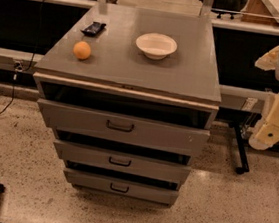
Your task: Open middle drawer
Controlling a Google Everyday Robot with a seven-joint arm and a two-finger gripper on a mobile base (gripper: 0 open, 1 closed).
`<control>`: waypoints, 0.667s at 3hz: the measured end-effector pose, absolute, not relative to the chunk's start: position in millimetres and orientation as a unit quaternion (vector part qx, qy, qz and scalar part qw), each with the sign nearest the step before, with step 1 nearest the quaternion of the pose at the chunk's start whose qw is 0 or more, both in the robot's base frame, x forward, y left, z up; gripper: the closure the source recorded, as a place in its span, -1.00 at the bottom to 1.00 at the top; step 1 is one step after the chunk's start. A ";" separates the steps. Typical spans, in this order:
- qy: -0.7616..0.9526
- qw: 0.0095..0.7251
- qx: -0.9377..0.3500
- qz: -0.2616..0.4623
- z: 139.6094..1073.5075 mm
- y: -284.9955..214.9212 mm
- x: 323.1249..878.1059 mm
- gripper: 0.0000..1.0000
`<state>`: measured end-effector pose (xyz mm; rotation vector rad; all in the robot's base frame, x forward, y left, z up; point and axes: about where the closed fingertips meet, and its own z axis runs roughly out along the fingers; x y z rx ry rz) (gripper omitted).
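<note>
The grey cabinet (129, 67) is seen at the frame's centre. In its lower half the middle drawer (94, 156) is found, its front running left to right. It lies down and left of the gripper (270, 133), which is held well apart at the right edge. The gripper is set fully open, and nothing is seen held. The drawer's bar handle (119, 161) is centred.

A speckled beige terrazzo floor (228, 219) lay in dim, warm light. A long grey-railed bench with dark panels (18, 24) ran behind, and a thin black cable (11, 96) trailed down at left. The cream gripper (270, 133) hung at the right edge.
</note>
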<state>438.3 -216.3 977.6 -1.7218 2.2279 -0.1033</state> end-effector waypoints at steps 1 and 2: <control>0.780 0.161 -0.603 -0.036 977.6 -216.3 438.3 -1.00; 0.773 0.147 -0.617 -0.015 959.5 -209.5 444.5 -1.00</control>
